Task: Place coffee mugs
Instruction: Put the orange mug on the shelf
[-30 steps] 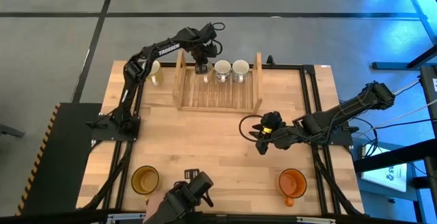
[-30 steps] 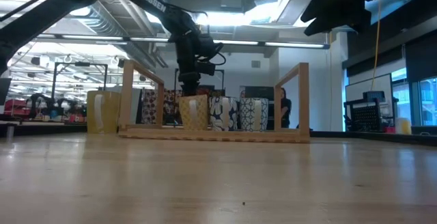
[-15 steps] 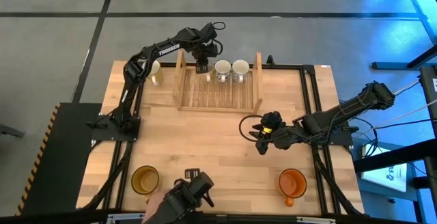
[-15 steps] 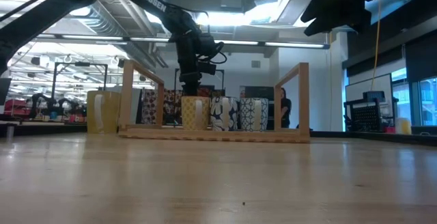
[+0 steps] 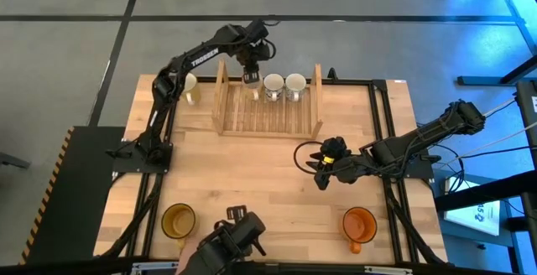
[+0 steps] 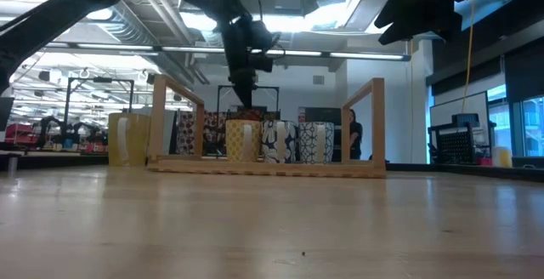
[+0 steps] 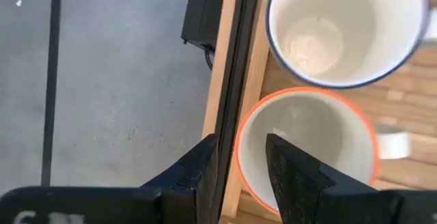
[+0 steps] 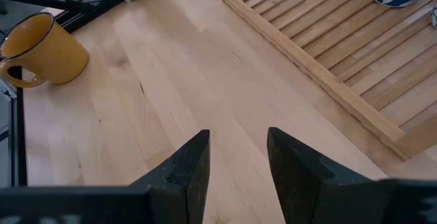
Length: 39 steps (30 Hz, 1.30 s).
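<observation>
My left gripper (image 5: 250, 75) is open and hangs just above an orange-rimmed pale mug (image 7: 307, 149), which stands on its base at the far end of the wooden slatted rack (image 5: 268, 120). In the low view the gripper (image 6: 245, 100) is clear of that mug (image 6: 242, 140). Beside it in the rack stand a blue-rimmed white mug (image 5: 273, 86) and a patterned one (image 5: 294, 85). A pale mug (image 5: 190, 86) sits outside the rack's left end. An amber mug (image 5: 178, 220) and an orange mug (image 5: 359, 223) stand near the table's near edge. My right gripper (image 5: 319, 170) is open above bare table.
The rack's upright end posts (image 6: 376, 122) flank the three mugs. Black frame rails (image 5: 382, 132) run along the table's sides. A dark device (image 5: 235, 240) sits at the middle of the near edge. Bare wood lies between the rack and the near mugs.
My left gripper has risen straight up from the orange-rimmed mug's rim and now hangs clear above it. The mug has stayed standing in the rack next to the other two.
</observation>
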Each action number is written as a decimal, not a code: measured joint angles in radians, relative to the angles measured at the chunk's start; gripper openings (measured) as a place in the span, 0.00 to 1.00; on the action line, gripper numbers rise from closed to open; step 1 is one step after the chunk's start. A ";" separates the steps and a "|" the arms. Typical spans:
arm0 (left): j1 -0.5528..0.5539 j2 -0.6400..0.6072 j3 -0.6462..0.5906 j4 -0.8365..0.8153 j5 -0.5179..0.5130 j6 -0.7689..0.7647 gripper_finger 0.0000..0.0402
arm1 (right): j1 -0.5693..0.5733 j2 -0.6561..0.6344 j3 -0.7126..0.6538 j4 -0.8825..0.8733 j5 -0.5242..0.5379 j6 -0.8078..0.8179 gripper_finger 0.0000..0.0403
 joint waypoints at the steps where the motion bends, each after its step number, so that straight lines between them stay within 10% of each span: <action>1: -0.003 0.000 0.021 -0.013 0.001 -0.011 0.30 | 0.000 0.000 0.000 0.000 0.000 0.000 0.33; 16: -0.079 -0.189 0.075 -0.217 0.123 -0.278 0.28 | 0.001 -0.003 0.000 0.019 -0.046 0.034 0.33; 39: -0.663 -1.173 -0.972 0.276 -0.037 -0.876 0.28 | 0.001 0.004 0.108 0.070 -0.258 -0.024 0.33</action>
